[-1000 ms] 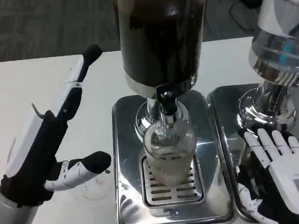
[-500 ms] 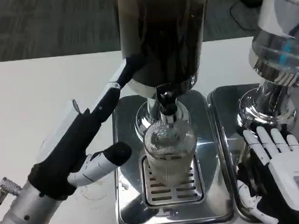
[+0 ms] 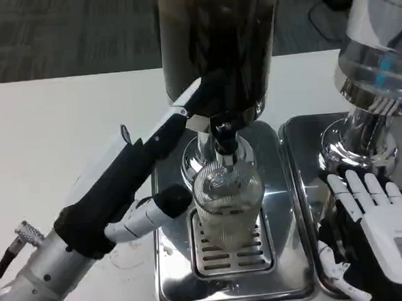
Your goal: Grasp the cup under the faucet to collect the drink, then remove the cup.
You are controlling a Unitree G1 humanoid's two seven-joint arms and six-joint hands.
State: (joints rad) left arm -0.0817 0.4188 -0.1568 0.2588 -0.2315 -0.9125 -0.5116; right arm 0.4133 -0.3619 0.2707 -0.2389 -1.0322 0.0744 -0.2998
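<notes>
A clear ribbed cup (image 3: 228, 202) stands upright on the drip grate (image 3: 218, 257) under the black faucet (image 3: 223, 137) of the dark drink dispenser (image 3: 216, 47). My left hand (image 3: 131, 178) reaches in from the left with fingers apart. Its thumb tip is at the cup's left side and its long fingers extend above the cup in front of the dispenser's dark tank. Whether it touches the cup I cannot tell. My right hand (image 3: 380, 231) rests flat, fingers spread, on the right tray (image 3: 304, 158), holding nothing.
A steel drip tray (image 3: 170, 261) surrounds the grate. A second dispenser with a clear tank (image 3: 377, 65) stands at the right on its own tray. White table (image 3: 50, 139) lies open to the left.
My left hand has swung right from the open table to the cup, its thumb now at the cup's side and fingers above it. The right hand and cup have stayed put.
</notes>
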